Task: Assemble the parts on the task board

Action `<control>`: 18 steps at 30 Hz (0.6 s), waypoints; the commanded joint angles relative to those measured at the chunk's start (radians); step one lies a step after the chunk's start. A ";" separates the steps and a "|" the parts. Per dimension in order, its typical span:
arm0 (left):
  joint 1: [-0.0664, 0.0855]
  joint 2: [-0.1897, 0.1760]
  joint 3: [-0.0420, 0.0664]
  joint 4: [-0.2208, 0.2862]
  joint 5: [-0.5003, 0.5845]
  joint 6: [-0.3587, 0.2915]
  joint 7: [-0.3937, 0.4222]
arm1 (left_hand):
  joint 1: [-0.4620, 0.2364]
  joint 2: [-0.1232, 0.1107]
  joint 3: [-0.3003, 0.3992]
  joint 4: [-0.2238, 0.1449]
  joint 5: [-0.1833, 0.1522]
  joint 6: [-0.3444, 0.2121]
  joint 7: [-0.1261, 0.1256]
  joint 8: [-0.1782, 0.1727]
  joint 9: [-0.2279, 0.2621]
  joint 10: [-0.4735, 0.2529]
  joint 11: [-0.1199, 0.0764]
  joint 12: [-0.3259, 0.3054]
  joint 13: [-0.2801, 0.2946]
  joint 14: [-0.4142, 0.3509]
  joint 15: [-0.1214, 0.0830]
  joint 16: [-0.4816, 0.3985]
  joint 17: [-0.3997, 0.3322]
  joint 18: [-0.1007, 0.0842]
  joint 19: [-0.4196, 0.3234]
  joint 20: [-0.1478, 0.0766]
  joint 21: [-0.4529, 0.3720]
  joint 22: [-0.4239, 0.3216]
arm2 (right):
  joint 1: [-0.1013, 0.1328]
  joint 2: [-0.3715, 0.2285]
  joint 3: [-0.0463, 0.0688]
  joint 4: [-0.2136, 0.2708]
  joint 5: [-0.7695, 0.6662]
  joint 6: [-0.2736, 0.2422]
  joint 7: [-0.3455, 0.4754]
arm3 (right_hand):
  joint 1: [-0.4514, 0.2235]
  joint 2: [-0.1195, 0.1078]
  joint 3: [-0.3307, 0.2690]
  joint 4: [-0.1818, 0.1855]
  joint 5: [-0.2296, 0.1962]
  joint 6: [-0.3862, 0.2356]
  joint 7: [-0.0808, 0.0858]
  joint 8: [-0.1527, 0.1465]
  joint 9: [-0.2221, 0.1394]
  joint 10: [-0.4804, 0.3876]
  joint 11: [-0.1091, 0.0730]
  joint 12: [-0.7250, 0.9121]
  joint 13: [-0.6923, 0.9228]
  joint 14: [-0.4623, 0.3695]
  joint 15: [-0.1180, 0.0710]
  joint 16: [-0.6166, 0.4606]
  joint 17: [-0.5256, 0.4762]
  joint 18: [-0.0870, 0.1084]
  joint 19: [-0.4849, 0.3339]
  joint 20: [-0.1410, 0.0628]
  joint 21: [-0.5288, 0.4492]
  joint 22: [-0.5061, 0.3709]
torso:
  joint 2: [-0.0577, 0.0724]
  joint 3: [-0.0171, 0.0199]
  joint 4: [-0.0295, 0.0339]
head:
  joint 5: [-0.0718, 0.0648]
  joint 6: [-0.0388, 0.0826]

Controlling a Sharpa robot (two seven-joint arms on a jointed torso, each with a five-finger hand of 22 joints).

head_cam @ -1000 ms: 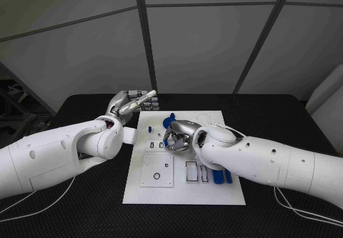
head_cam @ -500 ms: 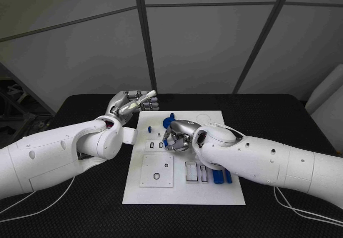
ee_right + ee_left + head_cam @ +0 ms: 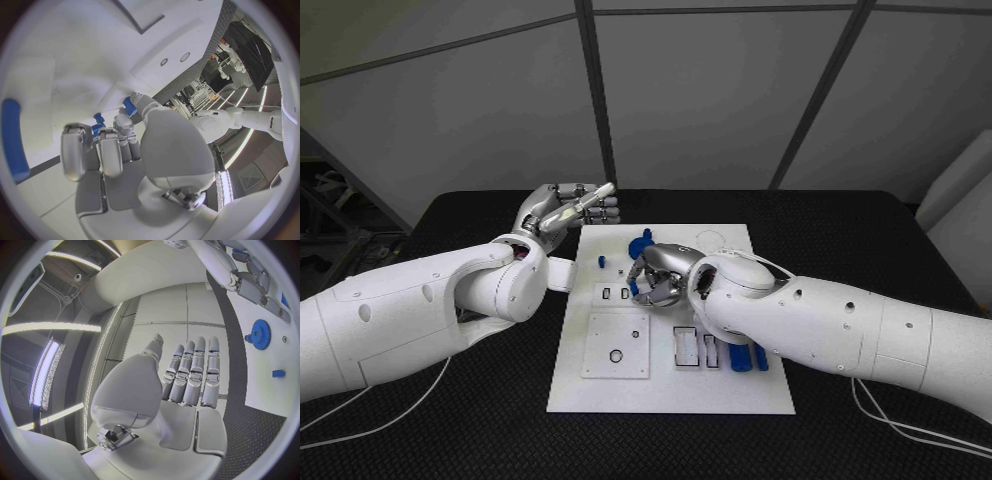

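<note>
Change since a second ago: none I detect. Right hand (image 3: pixel 661 278) fingers grasp a blue part (image 3: pixel 129 106) at frame centre; left hand (image 3: pixel 570 208) released, idle.

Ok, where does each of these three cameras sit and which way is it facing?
Head view: on the robot's head, looking down at the task board; both arms show.
Left wrist view: behind the left hand, fingers straight, facing the board's edge and blue gear.
Right wrist view: behind the right hand, close over the board.
Head and left wrist views share the gear.
</note>
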 commanded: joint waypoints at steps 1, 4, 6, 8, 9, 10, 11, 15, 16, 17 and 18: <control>0.001 0.001 0.001 -0.001 -0.007 0.010 0.001 | 0.000 0.006 0.000 -0.005 -0.004 0.010 -0.003 -0.006 0.000 0.006 -0.001 -0.005 -0.001 0.004 0.002 -0.005 0.002 0.007 -0.005 0.003 -0.004 -0.002 | -0.003 0.000 -0.003 -0.001 -0.001 -0.012 -0.001 | -0.007 -0.019 -0.011 0.010 -0.005 -0.043 0.008 -0.017 -0.006 -0.042 0.007 -0.036 -0.043 0.086 0.014 -0.010 0.187 -0.002 -0.011 0.009 -0.010 0.121 | 0.000 0.0001 -0.0004 | -0.001 0.000; 0.001 0.001 0.001 -0.003 -0.007 0.009 0.000 | 0.001 0.007 0.000 -0.006 -0.004 0.014 -0.007 -0.005 0.001 0.011 -0.004 -0.004 -0.001 0.005 0.001 -0.005 0.003 0.008 -0.005 0.002 -0.004 -0.002 | -0.003 -0.001 -0.003 0.002 0.001 -0.036 0.008 | -0.011 -0.026 -0.027 0.017 0.016 -0.060 0.012 -0.016 -0.005 -0.054 0.012 -0.044 -0.056 0.084 0.018 -0.012 0.182 0.000 -0.017 0.014 -0.015 0.114 | 0.000 0.0006 -0.0004 | -0.001 0.000; 0.001 0.001 0.001 -0.004 -0.007 0.008 -0.001 | 0.001 0.008 0.000 -0.006 -0.004 0.016 -0.008 -0.005 0.001 0.013 -0.005 -0.004 0.000 0.006 0.000 -0.005 0.004 0.008 -0.004 0.002 -0.004 -0.002 | -0.003 -0.004 -0.003 0.006 0.002 -0.053 0.015 | -0.011 -0.028 -0.034 0.019 0.018 -0.064 0.013 -0.015 -0.004 -0.057 0.013 -0.045 -0.059 0.083 0.020 -0.014 0.180 0.001 -0.020 0.015 -0.016 0.112 | 0.000 0.0004 0.0004 | -0.001 0.000; 0.001 0.001 0.001 -0.004 -0.007 0.008 -0.001 | 0.001 0.008 0.000 -0.006 -0.004 0.016 -0.008 -0.005 0.001 0.013 -0.005 -0.004 0.000 0.006 0.000 -0.005 0.004 0.008 -0.004 0.002 -0.004 -0.002 | -0.003 -0.008 -0.003 0.012 0.003 -0.072 0.022 | -0.011 -0.028 -0.034 0.019 0.018 -0.064 0.013 -0.015 -0.004 -0.057 0.013 -0.045 -0.059 0.083 0.020 -0.014 0.180 0.001 -0.020 0.015 -0.016 0.111 | 0.000 0.0006 -0.0001 | 0.000 0.000; 0.001 0.001 0.001 -0.005 -0.007 0.007 -0.001 | 0.001 0.008 0.000 -0.006 -0.004 0.016 -0.008 -0.005 0.001 0.014 -0.005 -0.003 0.000 0.007 0.000 -0.004 0.004 0.008 -0.004 0.002 -0.003 -0.002 | -0.003 -0.012 -0.003 0.016 0.004 -0.086 0.027 | -0.011 -0.029 -0.037 0.020 0.018 -0.066 0.014 -0.014 -0.004 -0.057 0.013 -0.044 -0.059 0.083 0.020 -0.014 0.179 0.001 -0.020 0.016 -0.017 0.111 | 0.000 0.0003 -0.0005 | 0.000 0.000; 0.001 0.001 0.001 -0.005 -0.007 0.007 -0.002 | 0.001 0.008 0.000 -0.006 -0.004 0.016 -0.008 -0.005 0.001 0.014 -0.005 -0.003 0.000 0.007 0.000 -0.004 0.004 0.008 -0.004 0.002 -0.003 -0.002 | -0.003 -0.016 -0.003 0.021 0.005 -0.103 0.035 | -0.011 -0.029 -0.037 0.020 0.018 -0.066 0.014 -0.014 -0.004 -0.057 0.013 -0.044 -0.059 0.083 0.020 -0.014 0.179 0.001 -0.020 0.016 -0.017 0.111 | 0.000 0.0005 -0.0006 | 0.001 0.000; 0.001 0.000 0.001 -0.006 -0.007 0.006 -0.003 | 0.001 0.008 0.000 -0.006 -0.004 0.017 -0.008 -0.005 0.001 0.015 -0.006 -0.003 0.000 0.008 -0.001 -0.004 0.005 0.008 -0.003 0.002 -0.003 -0.002 | -0.003 -0.021 -0.003 0.027 0.008 -0.121 0.045 | -0.011 -0.029 -0.038 0.020 0.019 -0.066 0.014 -0.013 -0.004 -0.054 0.013 -0.041 -0.056 0.083 0.020 -0.014 0.179 0.001 -0.019 0.016 -0.016 0.112 | -0.001 0.0003 -0.0004 | 0.001 0.000; 0.001 -0.003 0.001 -0.009 -0.028 -0.001 -0.017 | 0.000 0.009 -0.002 -0.009 -0.003 0.026 -0.011 -0.004 0.001 0.026 -0.009 -0.004 0.000 0.036 -0.010 0.010 0.014 0.009 0.017 -0.005 0.009 0.003 | -0.002 -0.056 -0.003 0.066 0.045 -0.200 0.118 | -0.002 -0.026 -0.044 0.019 0.022 -0.061 0.012 -0.003 -0.001 -0.040 0.012 -0.027 -0.044 0.084 0.020 -0.014 0.180 0.001 -0.018 0.017 -0.016 0.113 | -0.002 0.0007 -0.0017 | 0.004 0.001; 0.001 -0.004 0.001 -0.010 -0.037 -0.003 -0.022 | -0.001 0.009 -0.004 -0.009 -0.004 0.029 -0.012 -0.004 0.001 0.031 -0.012 -0.003 0.000 0.049 -0.013 0.016 0.018 0.009 0.027 -0.009 0.015 0.005 | -0.002 -0.065 -0.003 0.076 0.058 -0.214 0.139 | 0.001 -0.024 -0.045 0.019 0.023 -0.056 0.011 0.001 0.000 -0.036 0.011 -0.022 -0.041 0.083 0.019 -0.014 0.180 0.001 -0.018 0.017 -0.016 0.113 | -0.002 0.0007 -0.0021 | 0.004 0.001; 0.001 -0.006 0.001 -0.011 -0.049 -0.005 -0.031 | -0.003 0.009 -0.005 -0.009 -0.004 0.036 -0.014 -0.003 0.002 0.043 -0.016 -0.001 0.002 0.072 -0.020 0.028 0.026 0.010 0.045 -0.015 0.026 0.010 | -0.002 -0.078 -0.003 0.089 0.076 -0.231 0.167 | 0.005 -0.020 -0.046 0.019 0.024 -0.044 0.008 0.011 0.003 -0.031 0.009 -0.018 -0.039 0.082 0.018 -0.016 0.176 0.002 -0.022 0.017 -0.019 0.108 | -0.003 -0.0001 -0.0017 | 0.003 0.002; 0.001 -0.008 0.001 -0.013 -0.064 -0.005 -0.043 | -0.007 0.008 -0.008 -0.008 -0.004 0.055 -0.019 0.005 0.004 0.072 -0.026 0.011 0.007 0.115 -0.033 0.051 0.040 0.011 0.076 -0.026 0.046 0.019 | -0.001 -0.091 -0.002 0.102 0.095 -0.243 0.196 | 0.009 -0.018 -0.046 0.018 0.029 -0.035 0.006 0.019 0.005 -0.032 0.007 -0.018 -0.040 0.081 0.017 -0.019 0.171 0.004 -0.028 0.016 -0.023 0.102 | -0.003 -0.0001 -0.0023 | 0.004 0.002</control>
